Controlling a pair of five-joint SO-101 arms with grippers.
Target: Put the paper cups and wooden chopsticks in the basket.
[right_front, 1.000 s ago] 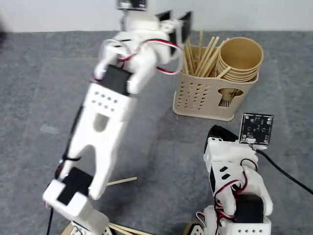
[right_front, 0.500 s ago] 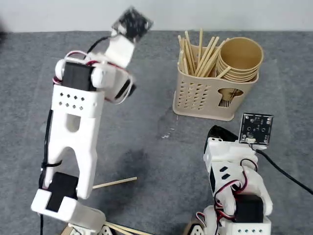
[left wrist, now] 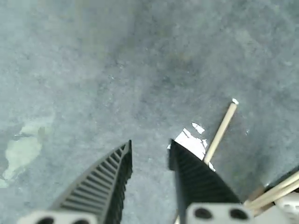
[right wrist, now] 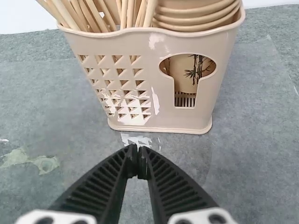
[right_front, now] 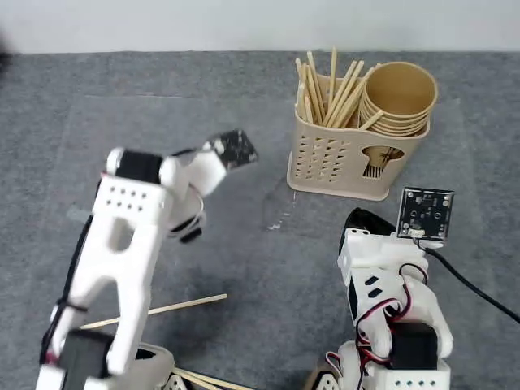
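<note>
- The basket (right_front: 341,166) stands upright at the back of the grey surface (right_front: 268,268), just right of centre. A stack of paper cups (right_front: 400,93) fills its right half, mouths up. A bundle of chopsticks (right_front: 325,89) stands on end in its left half, fanning outward at the top.
- A loose chopstick (right_front: 175,306) lies flat on the surface beside the left arm. Its long axis runs almost side to side, with the right end angled slightly toward the basket.
- We see the left tool (left wrist: 150,145) released and holding nothing, hanging over bare surface. In its wrist view the loose chopstick (left wrist: 220,128) slants out from behind one finger.
- The right tool (right wrist: 137,150) is clenched on nothing, tips touching, aimed at the basket (right wrist: 140,70).
- From above we look into the cups. The right wrist view gives us the basket's latticed wall and a cutout window (right wrist: 188,77) baring a cup's side.
</note>
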